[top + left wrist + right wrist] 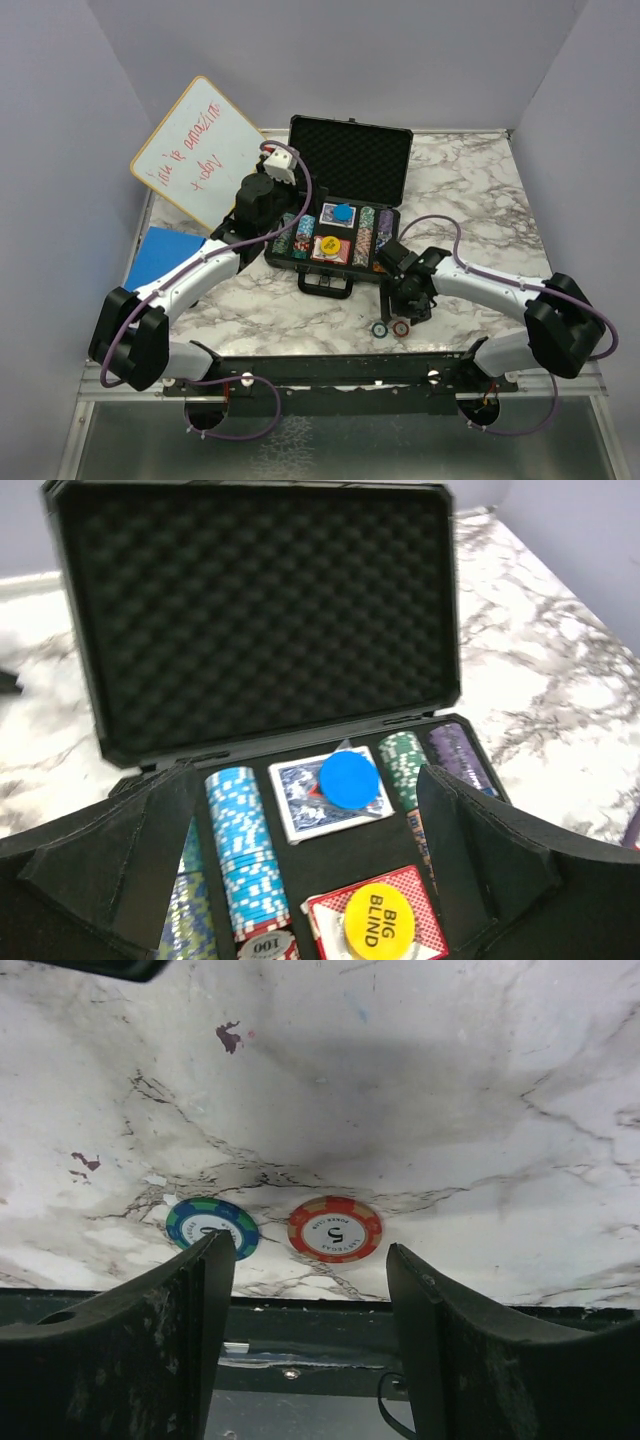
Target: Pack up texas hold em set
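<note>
Chip pickup step. I have the right gripper (308,1260) spread wide and empty over two loose chips on the marble table (450,1110): a red 5 chip (335,1229) and a blue-green chip (212,1226). The briefcase (350,160) sits open mid-table, mostly filled. The left gripper (305,780) hovers above it, parted and empty. Next I'd lower and pinch the red chip; it lies flat, so that's tricky.

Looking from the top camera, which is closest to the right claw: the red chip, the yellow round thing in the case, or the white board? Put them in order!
Starting from the right gripper:
1. Red chip, almost beneath it, toward the near edge.
2. Yellow disc, inside the case, back and to the left.
3. White board, far off at the back left.
</note>
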